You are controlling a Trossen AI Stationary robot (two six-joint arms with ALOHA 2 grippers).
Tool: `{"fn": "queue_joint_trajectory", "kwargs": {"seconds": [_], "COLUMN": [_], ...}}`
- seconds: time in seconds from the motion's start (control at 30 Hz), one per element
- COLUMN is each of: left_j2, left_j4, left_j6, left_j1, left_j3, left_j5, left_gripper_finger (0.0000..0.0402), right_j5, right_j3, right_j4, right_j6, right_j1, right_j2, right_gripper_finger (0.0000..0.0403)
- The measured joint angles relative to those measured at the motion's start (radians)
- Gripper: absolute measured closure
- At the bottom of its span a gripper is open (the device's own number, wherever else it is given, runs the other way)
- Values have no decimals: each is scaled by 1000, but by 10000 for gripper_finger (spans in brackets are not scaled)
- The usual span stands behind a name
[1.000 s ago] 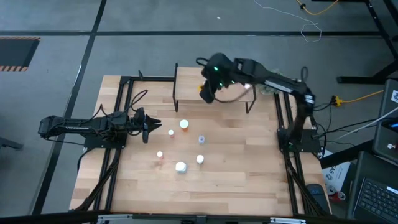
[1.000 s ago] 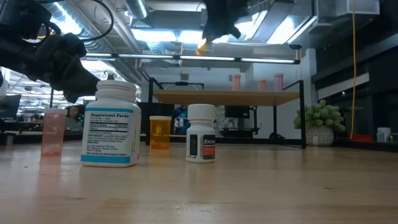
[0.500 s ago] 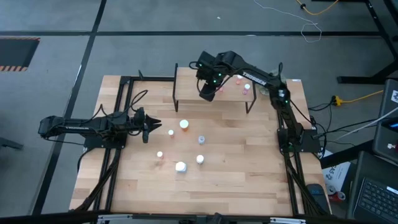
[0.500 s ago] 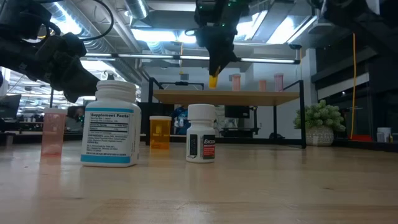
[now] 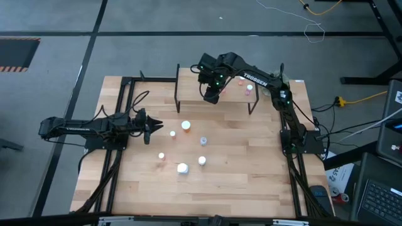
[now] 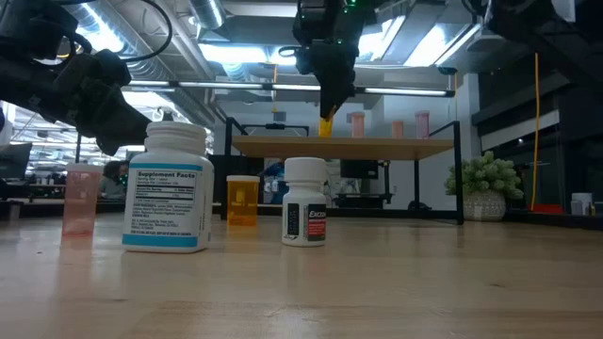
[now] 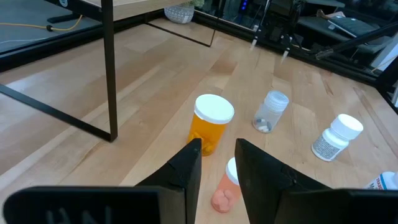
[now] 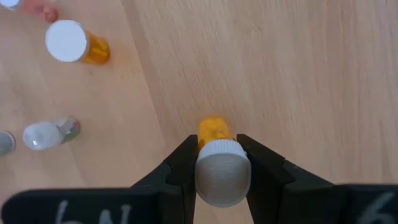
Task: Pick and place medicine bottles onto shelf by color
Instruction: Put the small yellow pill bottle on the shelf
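Note:
My right gripper point(image 5: 211, 94) is over the near left part of the shelf point(image 5: 233, 93) and is shut on a small orange bottle with a white cap point(image 8: 221, 169). In the low view the bottle point(image 6: 326, 126) is right at the shelf board point(image 6: 396, 146); whether it touches the board I cannot tell. Pink bottles point(image 6: 357, 123) stand on the shelf's right part. My left gripper point(image 5: 154, 125) waits near the table's left side, slightly open and empty, its fingers point(image 7: 189, 167) short of a pink bottle point(image 7: 222, 191). My right gripper pinches the orange bottle's white cap point(image 8: 222, 180) between its two fingers point(image 8: 184, 167), one on each side. The fingers come from above, pointing down. The bottle stands upright below them, its orange body point(image 8: 213, 129) toward the shelf.
Loose bottles stand on the table's middle: an orange one point(image 5: 186, 126), a clear one point(image 5: 203, 140), a large white one point(image 5: 182, 168) and small ones point(image 5: 161, 156). A green plant point(image 6: 485, 184) stands at the far right. Black shelf legs point(image 7: 109, 68) stand near the left gripper.
My right gripper has gone down from high above the shelf to just over its board, carrying the orange bottle, and has stayed shut on it. In the last half second it sank only a little.

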Motion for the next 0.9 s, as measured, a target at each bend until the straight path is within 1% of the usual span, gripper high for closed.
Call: {"fn": "queue_joint_trajectory", "kwargs": {"seconds": [0.2, 0.5, 0.9], "left_j2": [0, 0, 0], "left_j4": [0, 0, 0], "left_j6": [0, 0, 0], "left_j1": [0, 0, 0], "left_j3": [0, 0, 0], "left_j5": [0, 0, 0], "left_gripper_finger": [308, 308, 308], "right_j5": [0, 7, 8], "right_j3": [0, -1, -1], "right_j4": [-4, -11, -1], "right_j6": [65, -2, 19], "right_j1": [0, 3, 3], "right_j2": [0, 0, 0], "right_gripper_finger": [300, 300, 277]}}
